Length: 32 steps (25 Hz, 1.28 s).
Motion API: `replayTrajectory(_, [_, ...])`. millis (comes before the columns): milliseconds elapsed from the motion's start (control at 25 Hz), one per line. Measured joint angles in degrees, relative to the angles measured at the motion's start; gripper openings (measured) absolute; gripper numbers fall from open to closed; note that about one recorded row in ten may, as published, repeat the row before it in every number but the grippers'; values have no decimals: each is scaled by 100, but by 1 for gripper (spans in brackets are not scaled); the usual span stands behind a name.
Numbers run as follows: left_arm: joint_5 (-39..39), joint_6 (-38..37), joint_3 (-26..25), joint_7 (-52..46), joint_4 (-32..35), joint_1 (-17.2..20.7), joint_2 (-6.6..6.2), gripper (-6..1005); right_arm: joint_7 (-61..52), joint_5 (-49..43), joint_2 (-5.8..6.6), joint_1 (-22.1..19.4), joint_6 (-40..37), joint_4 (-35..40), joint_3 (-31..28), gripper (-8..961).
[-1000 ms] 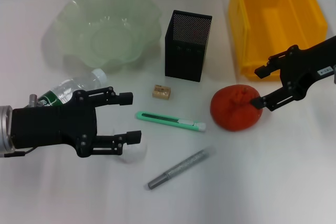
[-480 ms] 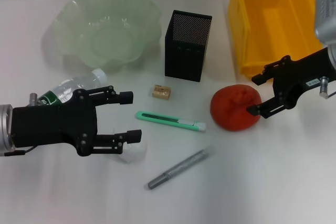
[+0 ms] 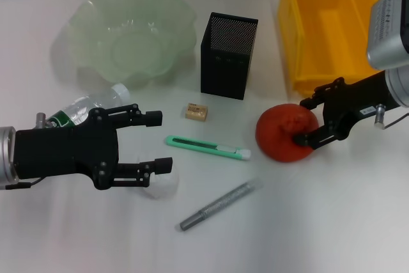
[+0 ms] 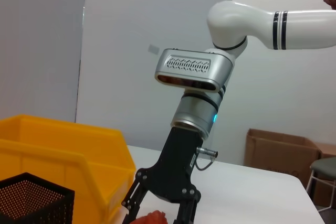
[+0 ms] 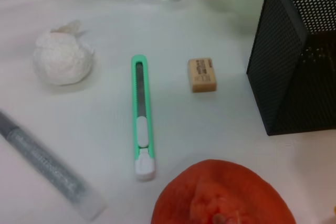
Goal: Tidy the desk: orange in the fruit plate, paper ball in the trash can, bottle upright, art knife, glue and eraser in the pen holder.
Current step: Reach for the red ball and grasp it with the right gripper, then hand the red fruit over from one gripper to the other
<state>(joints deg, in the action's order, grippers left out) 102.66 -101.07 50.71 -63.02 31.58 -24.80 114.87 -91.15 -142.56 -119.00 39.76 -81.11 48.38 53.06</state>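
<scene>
My head camera looks down on the whole desk (image 3: 332,222); both wrist cameras sit low, sharing the orange (image 3: 285,133).

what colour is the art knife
Mint green, with a white tip; the art knife shows best in the right wrist view.

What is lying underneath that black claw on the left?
A white paper ball sits below the left gripper, mostly covered in the head view; the right wrist view shows it whole. A plastic bottle lies on its side, its lower part hidden behind that arm.
</scene>
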Motion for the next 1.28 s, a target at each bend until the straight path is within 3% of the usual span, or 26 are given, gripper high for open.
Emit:
replayTrajectory(160, [0, 0, 0, 0, 11, 1, 1, 813, 0, 39, -3, 11, 97, -133, 2, 800])
replayTrajectory(600, [-10, -1, -2, 3, 23, 1, -13, 813, 209, 481, -4, -245, -153, -93, -66, 400])
replayTrajectory(960, [-43, -1, -122, -7, -14, 1, 30, 812, 837, 1658, 135, -835, -598, 86, -192, 273])
replayTrajectory(1240, [-45, 0, -350, 13, -18, 1, 131, 812, 1815, 2638, 107, -1281, -1264, -13, -949, 211])
replayTrajectory(1280, [-45, 6, -487, 45, -14, 0, 199, 812, 1929, 2786, 102, -1334, -1335, -68, -996, 203])
